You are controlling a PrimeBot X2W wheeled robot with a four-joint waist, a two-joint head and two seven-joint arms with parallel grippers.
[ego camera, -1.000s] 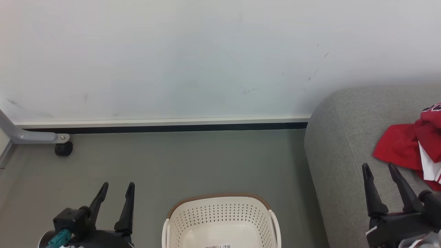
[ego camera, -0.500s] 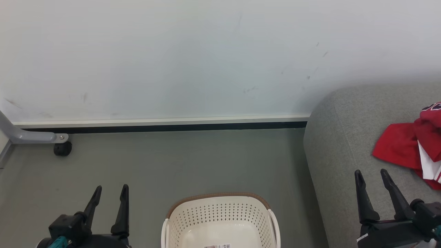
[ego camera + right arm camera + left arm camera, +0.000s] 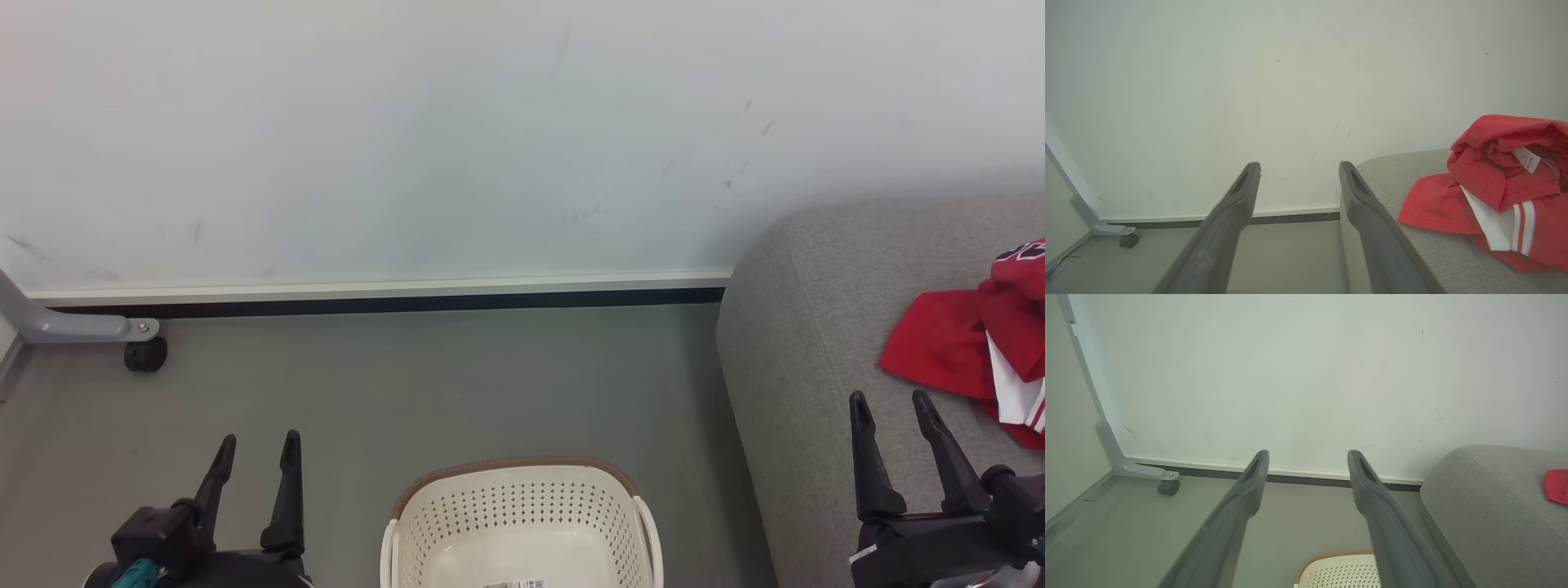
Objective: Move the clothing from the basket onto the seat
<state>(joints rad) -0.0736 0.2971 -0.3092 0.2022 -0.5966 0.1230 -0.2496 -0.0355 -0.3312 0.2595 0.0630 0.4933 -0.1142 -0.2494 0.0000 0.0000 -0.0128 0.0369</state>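
Note:
The red clothing (image 3: 976,347) lies in a heap on the grey seat (image 3: 808,327) at the right, with white stripes and a white part showing (image 3: 1502,192). The cream basket (image 3: 522,523) with its brown rim stands on the floor at bottom centre; its inside holds only a small label. My right gripper (image 3: 890,400) is open over the seat's front part, just left of the clothing, holding nothing. My left gripper (image 3: 257,441) hangs open over the floor left of the basket, fingers (image 3: 1249,486) apart and nothing between them.
A pale wall with a white baseboard (image 3: 375,290) runs behind the grey floor. A grey metal leg with a black caster (image 3: 145,354) stands at the far left. The seat (image 3: 1494,498) edge comes close to the basket's right side.
Both grippers stayed nearly in place in the head view. The clothing stays where it lay on the seat.

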